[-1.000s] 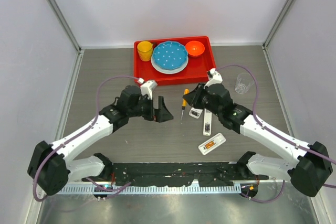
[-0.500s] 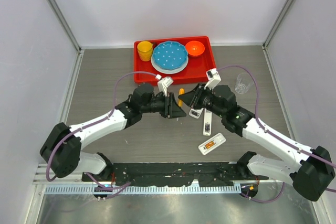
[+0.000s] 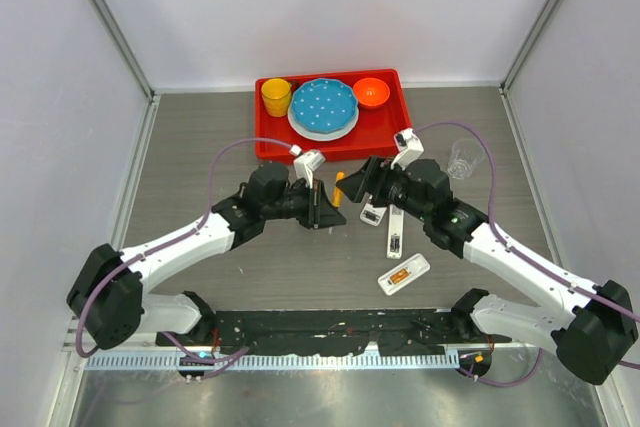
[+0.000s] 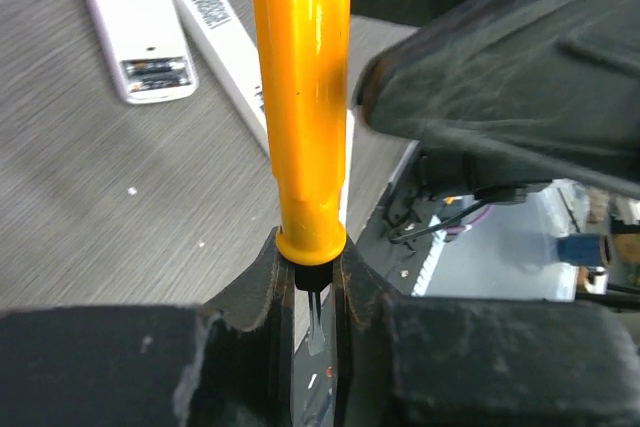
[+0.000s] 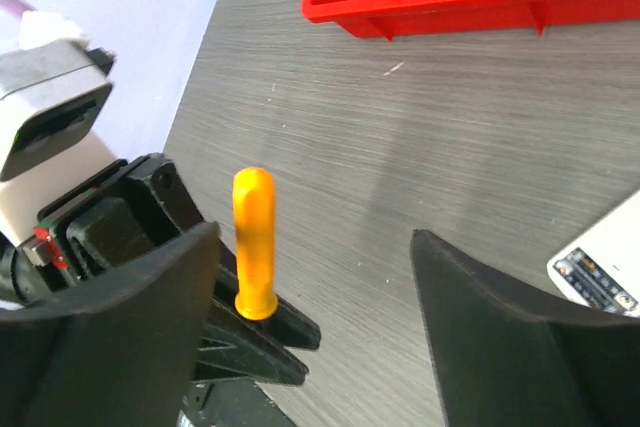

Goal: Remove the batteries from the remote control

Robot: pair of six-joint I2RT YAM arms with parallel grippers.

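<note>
Between the pressed-together fingers of the left pincer (image 4: 312,282) sits the shaft of the orange-handled screwdriver (image 4: 300,97), its handle pointing at the spread, empty right pincer (image 5: 315,267). Beyond the left pincer lie the white remote pieces (image 3: 395,230), cover off, with the batteries (image 4: 156,71) apparently still seated; prying them out remains.

One high fixed view, two close wrist views
From above and behind the arm bases, looking down over the whole surface (image 3: 200,127) to the red tray (image 3: 390,127) at the far edge; from the left gripper (image 4: 312,287), very near, along the orange-handled screwdriver (image 4: 300,97) toward white remote pieces (image 4: 130,17); from the right gripper (image 5: 315,247), near, slanting down toward the tray corner; shared across all three, the screwdriver handle
</note>
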